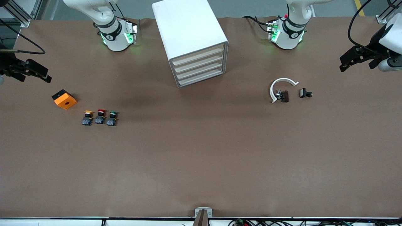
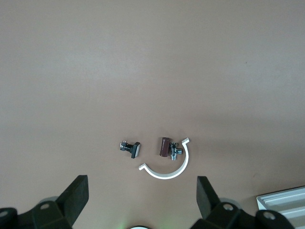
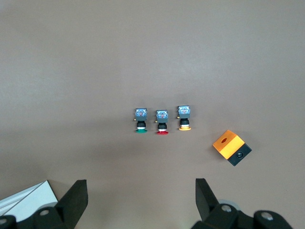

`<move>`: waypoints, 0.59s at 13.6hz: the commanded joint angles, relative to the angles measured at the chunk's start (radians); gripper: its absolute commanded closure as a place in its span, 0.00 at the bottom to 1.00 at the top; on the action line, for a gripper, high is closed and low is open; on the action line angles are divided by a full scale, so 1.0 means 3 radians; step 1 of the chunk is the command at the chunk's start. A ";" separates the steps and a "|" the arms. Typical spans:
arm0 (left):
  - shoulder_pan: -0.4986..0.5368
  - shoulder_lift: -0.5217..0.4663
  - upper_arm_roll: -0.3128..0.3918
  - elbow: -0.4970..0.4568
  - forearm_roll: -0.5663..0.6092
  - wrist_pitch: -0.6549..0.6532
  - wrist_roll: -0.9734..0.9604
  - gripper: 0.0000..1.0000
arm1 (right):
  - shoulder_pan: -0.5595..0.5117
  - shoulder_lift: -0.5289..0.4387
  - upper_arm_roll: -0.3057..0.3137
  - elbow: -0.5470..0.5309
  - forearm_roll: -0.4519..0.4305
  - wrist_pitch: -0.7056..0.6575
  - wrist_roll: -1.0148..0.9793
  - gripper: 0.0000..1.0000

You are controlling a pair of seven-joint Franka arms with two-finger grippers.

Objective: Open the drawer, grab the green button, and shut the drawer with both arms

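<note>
A matte brown table (image 1: 201, 163) carries a glossy white cabinet (image 1: 188, 34) with rounded corners and four shallow cream drawers (image 1: 199, 67), all pushed in, their fronts facing the front camera at a slight angle. Toward the right arm's end lie three small push buttons in a row, each on its side with a round cap and a black-and-blue body: the yellow-capped button (image 1: 88, 117), the red-capped button (image 1: 100, 116) in the middle, and the button (image 1: 111, 118) with the green cap, closest of the three to the cabinet's end. Near them, slightly farther from the front camera, sits an orange box (image 1: 64, 99) with a black base and a round hole in its top face. Toward the left arm's end a thin white plastic arc (image 1: 281, 85) curves around a dark brown block with a metal fitting (image 1: 282, 95), and a small black clip (image 1: 305, 93) lies just beside it. The right gripper (image 1: 26, 69) hangs high over the table's edge at its own end, fingers (image 3: 76, 198) spread wide and holding nothing; its wrist view looks down on the three buttons and the orange box. The left gripper (image 1: 356, 58) hangs likewise over its end, fingers (image 2: 76, 198) parted and empty, above the arc and clip. Both arms are moving slowly.
</note>
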 commanded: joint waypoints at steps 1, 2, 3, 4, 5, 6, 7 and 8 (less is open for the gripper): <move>-0.0008 -0.0020 -0.0011 -0.0016 -0.0048 0.0041 0.0023 0.00 | 0.0024 0.0058 0.0019 0.0113 -0.0035 -0.0069 0.0002 0.00; -0.0008 -0.0020 -0.0016 -0.0016 -0.0048 0.0041 0.0023 0.00 | 0.0040 0.0073 0.0024 0.0113 -0.0030 -0.0069 -0.0003 0.00; -0.0008 -0.0020 -0.0011 -0.0016 -0.0048 0.0041 0.0023 0.00 | 0.0030 0.0099 0.0024 0.0113 -0.0025 -0.0069 -0.0003 0.00; -0.0003 -0.0009 -0.0011 -0.0016 -0.0048 0.0041 0.0023 0.00 | 0.0004 0.0104 0.0034 0.0113 -0.0025 -0.0069 0.0002 0.00; -0.0003 0.0016 -0.0016 -0.0006 -0.0048 0.0041 0.0023 0.00 | -0.0062 0.0104 0.0054 0.0113 -0.0009 -0.0069 -0.0008 0.00; -0.0003 0.0021 -0.0011 0.0000 -0.0048 0.0041 0.0023 0.00 | -0.0154 0.0104 0.0131 0.0118 -0.0009 -0.0069 -0.0008 0.00; -0.0008 0.0026 -0.0011 0.0005 -0.0043 0.0041 0.0028 0.00 | -0.0291 0.0104 0.0288 0.0138 -0.0009 -0.0069 -0.0008 0.00; -0.0013 0.0042 -0.0011 0.0015 -0.0048 0.0041 0.0023 0.00 | -0.0434 0.0104 0.0452 0.0138 -0.0009 -0.0069 -0.0008 0.00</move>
